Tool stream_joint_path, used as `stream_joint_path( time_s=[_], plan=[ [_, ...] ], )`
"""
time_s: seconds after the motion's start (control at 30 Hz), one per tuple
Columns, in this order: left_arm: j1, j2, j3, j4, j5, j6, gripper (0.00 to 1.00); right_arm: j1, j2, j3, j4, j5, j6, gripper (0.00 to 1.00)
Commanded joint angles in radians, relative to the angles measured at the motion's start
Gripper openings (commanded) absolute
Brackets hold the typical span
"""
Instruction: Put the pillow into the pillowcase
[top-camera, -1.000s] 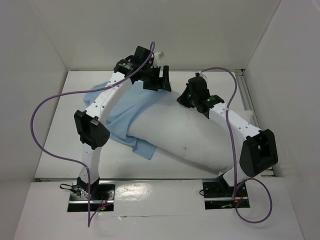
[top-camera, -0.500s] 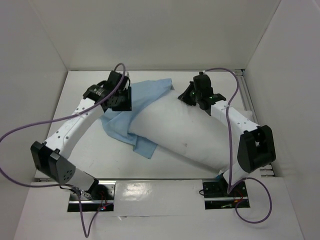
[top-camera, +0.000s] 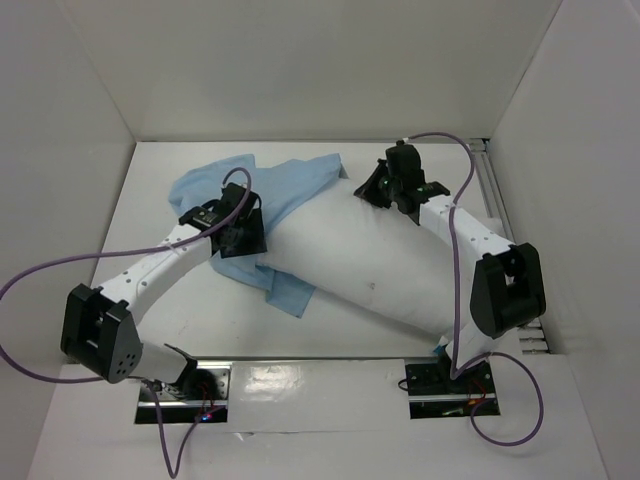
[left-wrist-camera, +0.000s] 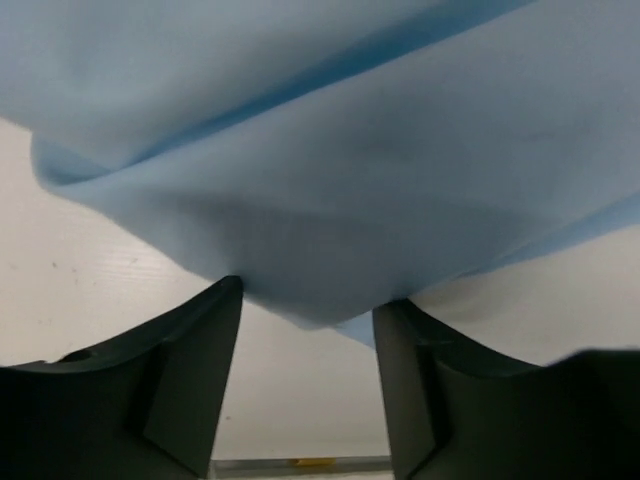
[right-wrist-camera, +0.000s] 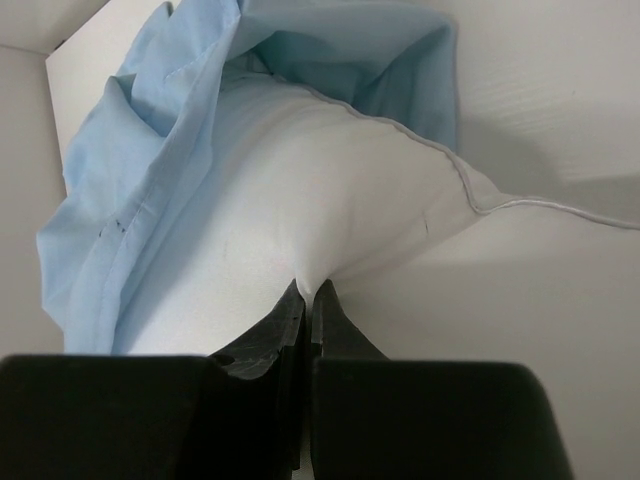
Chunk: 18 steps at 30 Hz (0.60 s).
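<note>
our right claw (right-wrist-camera: 308, 290) is closed, pinching a fold of the pillow (right-wrist-camera: 300, 180). our left claw (left-wrist-camera: 308, 300) stands open, a fold of the pillowcase (left-wrist-camera: 330, 180) sagging between its fingertips. the pillow lies diagonally on the surface (top-camera: 230, 320), with the pillowcase bunched at its far end.

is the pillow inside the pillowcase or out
Mostly out: the pillow has only its far end tucked into the pillowcase; the rest lies bare.
</note>
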<state>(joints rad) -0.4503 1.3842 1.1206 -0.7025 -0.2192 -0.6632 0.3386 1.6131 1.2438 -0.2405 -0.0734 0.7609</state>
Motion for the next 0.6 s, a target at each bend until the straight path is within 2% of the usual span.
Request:
stream_joint_path(
  time_s=[0.0,0.03,0.07,0.1,0.13,0.23,0.3,0.37,0.57],
  plan=[
    [0.018,0.042,-0.01,0.112,0.038,0.002,0.65,-0.006,-0.009,0.054,0.024,-0.019,-0.003,0.0],
    [0.027,0.053,0.011,0.112,0.038,0.002,0.59,-0.006,-0.009,0.054,0.024,-0.019,-0.003,0.0],
    [0.027,0.064,0.024,0.112,0.038,0.002,0.47,-0.006,-0.009,0.054,0.024,-0.019,-0.003,0.0],
    [0.027,0.073,0.037,0.101,0.038,0.002,0.13,-0.006,-0.009,0.054,0.024,-0.009,-0.003,0.0],
    [0.027,0.073,0.066,0.101,0.038,0.011,0.0,-0.006,-0.018,0.054,0.024,-0.009,-0.003,0.0],
    [0.027,0.082,0.126,0.101,0.197,0.097,0.0,-0.006,-0.018,0.045,0.024,0.012,0.018,0.0],
    [0.015,0.093,0.221,0.092,0.416,0.16,0.0,-0.006,-0.018,0.045,0.024,0.026,0.029,0.0],
    [-0.03,0.124,0.342,0.022,0.55,0.171,0.0,-0.006,-0.009,0.054,0.035,0.05,0.054,0.0],
    [-0.065,0.167,0.497,0.003,0.779,0.182,0.0,-0.006,-0.009,0.011,0.096,0.095,0.164,0.0]
  ],
)
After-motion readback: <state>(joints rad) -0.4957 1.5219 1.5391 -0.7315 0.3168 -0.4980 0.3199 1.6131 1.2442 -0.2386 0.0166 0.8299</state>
